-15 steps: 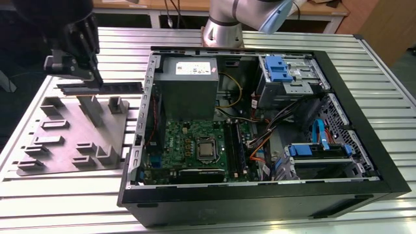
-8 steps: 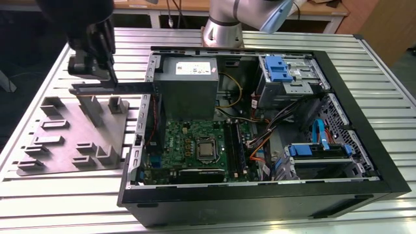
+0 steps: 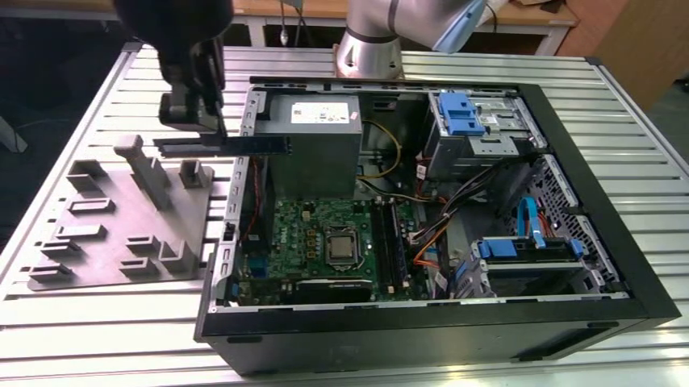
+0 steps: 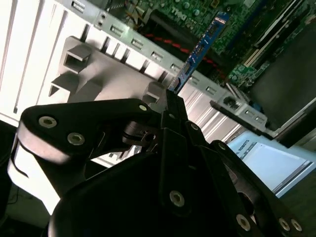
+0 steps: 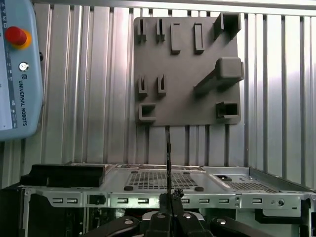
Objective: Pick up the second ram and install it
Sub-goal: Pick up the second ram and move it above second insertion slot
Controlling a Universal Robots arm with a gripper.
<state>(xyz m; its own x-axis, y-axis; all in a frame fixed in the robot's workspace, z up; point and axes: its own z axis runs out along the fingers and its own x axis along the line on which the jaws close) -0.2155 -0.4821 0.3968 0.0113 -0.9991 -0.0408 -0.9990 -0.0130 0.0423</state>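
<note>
Black jaws clamp the second ram [image 3: 253, 145] level, wrist pointing down beside the case [image 3: 431, 332].

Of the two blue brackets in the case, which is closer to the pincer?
The upper blue bracket in the exterior view, beside the grey power supply. The lower blue bracket sits farther from the pincer, which grips the second ram.

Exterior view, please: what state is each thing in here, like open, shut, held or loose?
gripper, shut on the second ram.
second ram, held level in the air, not in the motherboard.
computer case, on its side, side panel off, open.
motherboard, mounted inside the case, processor uncovered.
grey holder plate, flat on the table beside the case.
</note>
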